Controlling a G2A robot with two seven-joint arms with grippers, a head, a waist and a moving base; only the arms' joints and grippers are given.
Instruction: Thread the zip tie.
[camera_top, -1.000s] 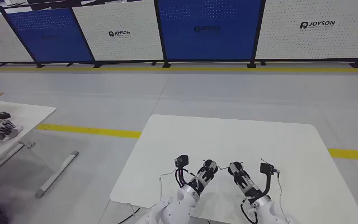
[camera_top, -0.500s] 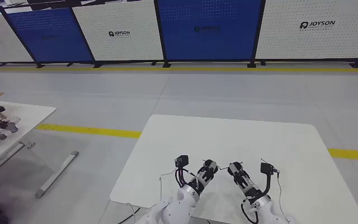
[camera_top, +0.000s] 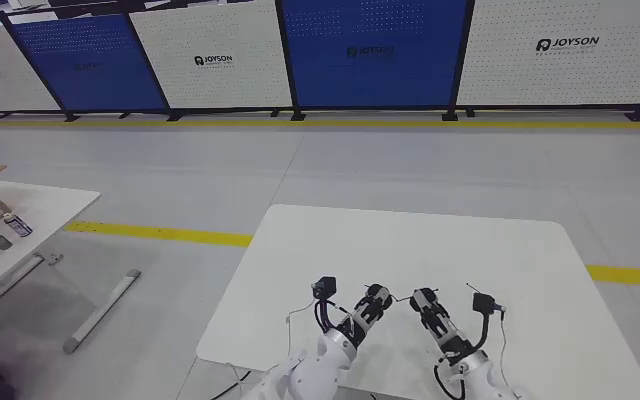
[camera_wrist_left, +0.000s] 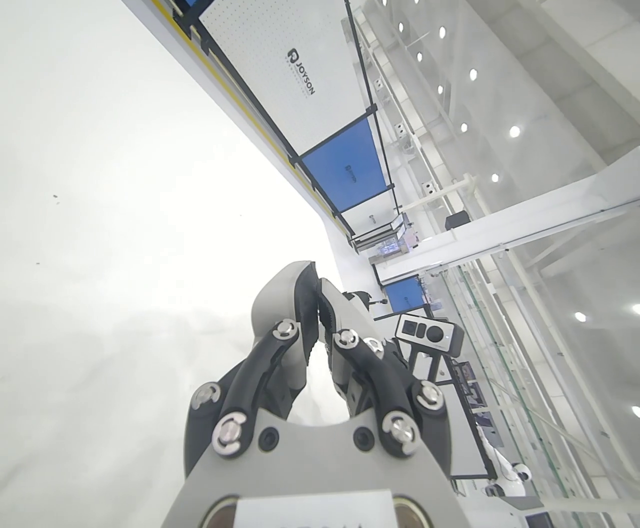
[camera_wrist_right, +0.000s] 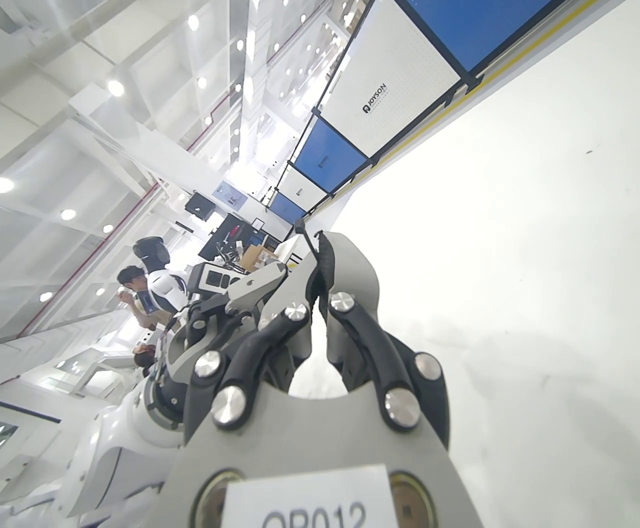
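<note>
A thin black zip tie (camera_wrist_right: 306, 237) sticks out past the fingertips of my right gripper (camera_wrist_right: 320, 250), which is shut on it; its square head points away from the table. My left gripper (camera_wrist_left: 316, 280) is shut, and it holds a thin black tie too. In the top view both grippers hang close together over the near part of the white table (camera_top: 420, 240), left gripper (camera_top: 375, 295) and right gripper (camera_top: 422, 298) with their tips turned toward each other. The tie can only faintly be made out from above.
The white table top (camera_wrist_left: 100, 200) stretches bare beyond the grippers to its far edge. A second white table (camera_top: 40, 215) stands at the left across the floor. Blue and white panels (camera_top: 370, 50) line the back.
The right arm has edged very slightly upward. Both grippers stay shut and close together.
</note>
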